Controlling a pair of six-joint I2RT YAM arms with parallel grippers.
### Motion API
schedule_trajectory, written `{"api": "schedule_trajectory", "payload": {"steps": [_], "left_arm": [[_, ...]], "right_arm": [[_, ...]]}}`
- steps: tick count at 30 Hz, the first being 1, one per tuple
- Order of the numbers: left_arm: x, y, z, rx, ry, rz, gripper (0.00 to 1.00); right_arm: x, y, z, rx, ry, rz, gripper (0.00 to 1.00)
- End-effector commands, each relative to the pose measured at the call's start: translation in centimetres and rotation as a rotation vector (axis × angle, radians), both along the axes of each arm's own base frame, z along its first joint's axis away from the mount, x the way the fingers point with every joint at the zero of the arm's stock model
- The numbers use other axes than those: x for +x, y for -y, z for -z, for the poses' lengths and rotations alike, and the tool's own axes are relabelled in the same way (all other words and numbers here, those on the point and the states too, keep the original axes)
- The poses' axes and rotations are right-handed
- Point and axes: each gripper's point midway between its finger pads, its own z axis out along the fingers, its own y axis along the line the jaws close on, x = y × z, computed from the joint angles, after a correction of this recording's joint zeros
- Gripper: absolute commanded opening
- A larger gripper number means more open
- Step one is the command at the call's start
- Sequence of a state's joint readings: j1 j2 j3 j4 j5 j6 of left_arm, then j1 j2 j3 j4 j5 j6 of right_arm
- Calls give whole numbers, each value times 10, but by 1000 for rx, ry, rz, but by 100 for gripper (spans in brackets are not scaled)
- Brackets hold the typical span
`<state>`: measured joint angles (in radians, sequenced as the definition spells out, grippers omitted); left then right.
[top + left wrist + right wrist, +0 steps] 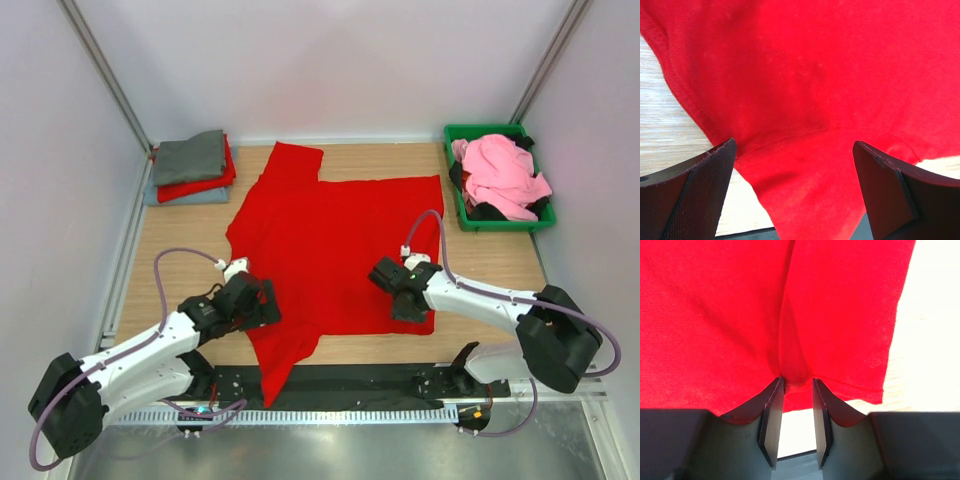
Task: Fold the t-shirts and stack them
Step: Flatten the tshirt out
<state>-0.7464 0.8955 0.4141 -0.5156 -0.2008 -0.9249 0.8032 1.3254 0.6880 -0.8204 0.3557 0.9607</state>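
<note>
A large bright red t-shirt [330,245] lies spread flat on the wooden table, one sleeve hanging over the near edge. My left gripper [262,305] is open wide, its fingers [700,190] low over the shirt's near-left sleeve seam [805,165]. My right gripper [405,295] sits at the shirt's near-right hem. Its fingertips [776,390] are close together and are closing around a small fold of the red cloth [797,375], with a crease running up from them. A folded stack at the back left has a grey shirt [190,155] on a red one [200,186] and a light blue-grey one [165,196].
A green plastic bin [500,131] at the back right holds a crumpled pink shirt [500,175] and dark cloth [485,211]. White walls enclose the table on three sides. A black rail [380,378] runs along the near edge.
</note>
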Motion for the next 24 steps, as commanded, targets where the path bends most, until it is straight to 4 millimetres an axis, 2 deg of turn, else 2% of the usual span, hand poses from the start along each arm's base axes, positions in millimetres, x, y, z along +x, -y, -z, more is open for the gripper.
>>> {"api": "schedule_trajectory", "payload": {"steps": [1,9,14,19,22,24], "left_arm": [[9,-1,-2,6,34,-37,100],[9,-2,-1,6,36,-44,100],[9,-3,-2,5,36,-47,100],[9,-3,-5,3,39,-53,100],[10,-3,-10,-4,47,-57,100],[10,-3,-12,-5,49,-61,100]], "right_arm": [[-3,6,-3,-6,19,15,34],[-4,3,6,15,15,0,26],[1,1,3,19,31,-1,3],[7,25,-22,-55,129,83,1],[9,40,-41,-27,224,182,1],[11,39,-54,49,287,233,1]]}}
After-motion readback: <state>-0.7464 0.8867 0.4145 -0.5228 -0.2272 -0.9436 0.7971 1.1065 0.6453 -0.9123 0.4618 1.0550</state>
